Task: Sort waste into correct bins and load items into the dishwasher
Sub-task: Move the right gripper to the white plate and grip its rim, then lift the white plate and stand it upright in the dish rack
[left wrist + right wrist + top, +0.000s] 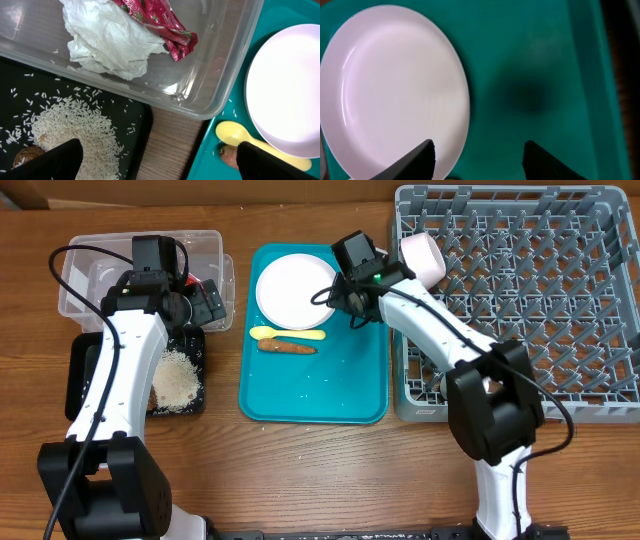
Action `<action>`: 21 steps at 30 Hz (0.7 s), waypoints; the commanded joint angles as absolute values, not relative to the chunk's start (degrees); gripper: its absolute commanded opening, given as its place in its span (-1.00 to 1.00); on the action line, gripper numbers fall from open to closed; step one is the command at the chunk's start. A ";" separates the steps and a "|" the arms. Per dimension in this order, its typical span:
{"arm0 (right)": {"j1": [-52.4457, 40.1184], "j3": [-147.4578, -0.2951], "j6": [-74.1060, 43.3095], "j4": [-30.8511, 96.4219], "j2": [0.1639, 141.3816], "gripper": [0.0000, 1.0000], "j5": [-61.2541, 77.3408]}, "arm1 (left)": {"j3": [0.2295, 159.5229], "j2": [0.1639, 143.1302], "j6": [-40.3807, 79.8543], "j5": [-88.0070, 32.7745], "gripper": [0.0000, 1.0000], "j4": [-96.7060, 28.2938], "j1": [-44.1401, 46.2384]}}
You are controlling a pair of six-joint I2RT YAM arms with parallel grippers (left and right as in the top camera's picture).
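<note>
The clear tub (90,280) holds a crumpled white napkin (110,40) and a red wrapper (160,25). The black tray (80,380) holds rice (70,125) and a brown lump (25,155). On the teal tray (310,395) lie the round plate (293,290), the yellow spoon (285,334) and the orange stick (288,347). My left gripper (160,165) is open and empty over the gap between the black tray and the teal tray. My right gripper (479,155) is open and empty, above the plate's right edge (390,85).
The grey dish rack (560,330) stands at the right, with a pale pink bowl (425,255) lying at its far-left corner. Bare wooden table lies in front of the trays.
</note>
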State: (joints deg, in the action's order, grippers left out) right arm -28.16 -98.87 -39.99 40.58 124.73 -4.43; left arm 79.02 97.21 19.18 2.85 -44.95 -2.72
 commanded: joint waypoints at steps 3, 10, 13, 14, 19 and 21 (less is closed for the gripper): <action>-28.97 -98.52 -38.87 38.28 128.86 0.15 -2.04 | 79.83 96.09 19.49 3.57 1.00 -44.80 -2.61; -28.80 -98.52 -40.56 37.74 131.59 -0.18 -0.27 | 79.83 96.09 19.49 3.57 1.00 -44.80 -2.61; -28.80 -98.52 -40.53 37.78 131.61 -0.31 -0.30 | 79.83 96.09 19.49 3.57 0.99 -44.80 -2.61; -28.80 -98.52 -40.51 37.80 131.61 -0.34 -0.30 | 79.83 96.09 19.49 3.57 0.99 -44.80 -2.61; -28.51 -98.74 -40.07 38.61 131.59 -0.67 -0.27 | 79.83 96.09 19.49 3.57 0.99 -44.80 -2.61; -28.12 -99.24 -40.07 39.31 131.59 -0.74 -0.27 | 79.83 96.09 19.49 3.57 1.00 -44.80 -2.61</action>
